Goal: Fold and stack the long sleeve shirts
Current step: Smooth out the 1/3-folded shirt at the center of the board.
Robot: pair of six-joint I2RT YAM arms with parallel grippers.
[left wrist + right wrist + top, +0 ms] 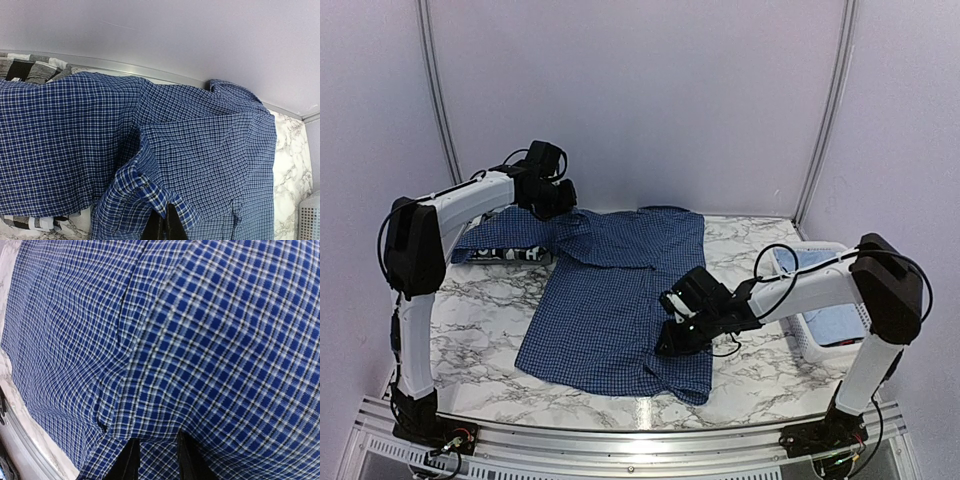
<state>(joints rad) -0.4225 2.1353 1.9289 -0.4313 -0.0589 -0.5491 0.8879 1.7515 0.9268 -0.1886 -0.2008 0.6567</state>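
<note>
Dark blue checked shirt (605, 310) is lying spread across the marble counter (480, 320), its collar toward the far wall. The left claw (555, 200) is clamping shut on one sleeve, holding it lifted at the far left above the black-and-white plaid shirt (510, 255). The right claw (672, 338) is pressing onto the shirt's near right part (its fingers (131, 462) are standing slightly apart with cloth between them; whether they are pinching it, I cannot tell). The pale blue shirt (835, 322) is sitting in the white basket (808, 345) at the right.
</note>
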